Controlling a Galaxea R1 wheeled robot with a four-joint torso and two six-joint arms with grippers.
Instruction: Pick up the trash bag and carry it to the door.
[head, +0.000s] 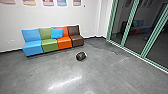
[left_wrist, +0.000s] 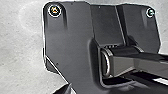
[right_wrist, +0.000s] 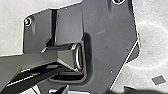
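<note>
A small black bag (head: 81, 56), apparently the trash bag, lies on the grey floor in the head view, in front of the orange and brown seats and apart from them. A light patch shows at its right edge. Tall glass panels in green frames (head: 128, 25) stand along the right side; I cannot tell which of them is a door. How my grippers stand is unclear in the wrist views, where the robot's own dark plate and jointed bar show over pale floor.
A row of blue, green, orange and brown seats (head: 65, 43) stands by the white wall, with a bright blue cushion (head: 57, 33) on it. Pictures hang above. Light reflects off the floor (head: 45, 77) nearer me. A grey patch (right_wrist: 159, 80) marks the floor.
</note>
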